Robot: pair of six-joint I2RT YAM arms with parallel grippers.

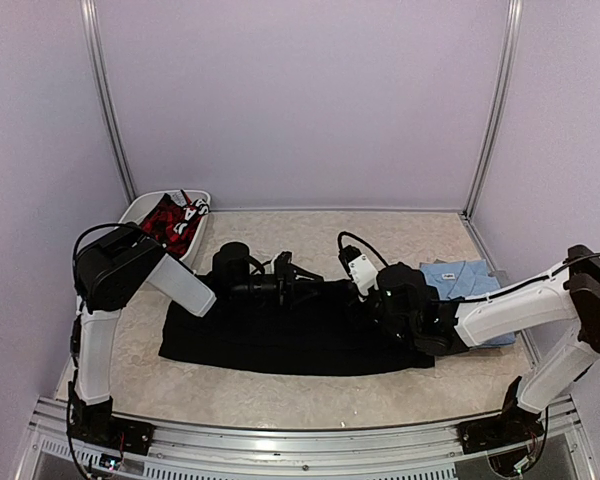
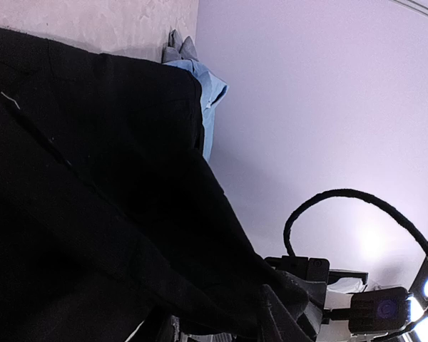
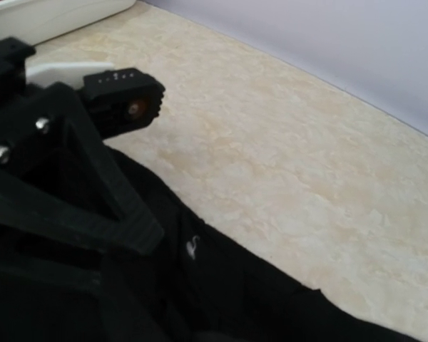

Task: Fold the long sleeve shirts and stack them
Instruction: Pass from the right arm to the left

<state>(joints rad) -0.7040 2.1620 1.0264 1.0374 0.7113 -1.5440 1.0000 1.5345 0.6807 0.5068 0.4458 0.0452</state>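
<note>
The black long sleeve shirt (image 1: 280,335) lies spread across the middle of the table. My left gripper (image 1: 295,272) is at its far edge. In the left wrist view the black cloth (image 2: 93,178) drapes up into my gripper (image 2: 271,320) and lies between the closing jaws. My right gripper (image 1: 372,285) is at the far edge further right, close to the left one. Its own fingers do not show against the black cloth (image 3: 257,292). The light blue shirt (image 1: 462,278) lies folded at the right, partly under my right arm, and shows in the left wrist view (image 2: 212,96).
A white tray (image 1: 140,210) holding a red patterned cloth (image 1: 172,222) stands at the back left, and its rim shows in the right wrist view (image 3: 50,18). The booth walls close the table at back and sides. Bare marbled tabletop (image 3: 307,164) lies beyond the shirt.
</note>
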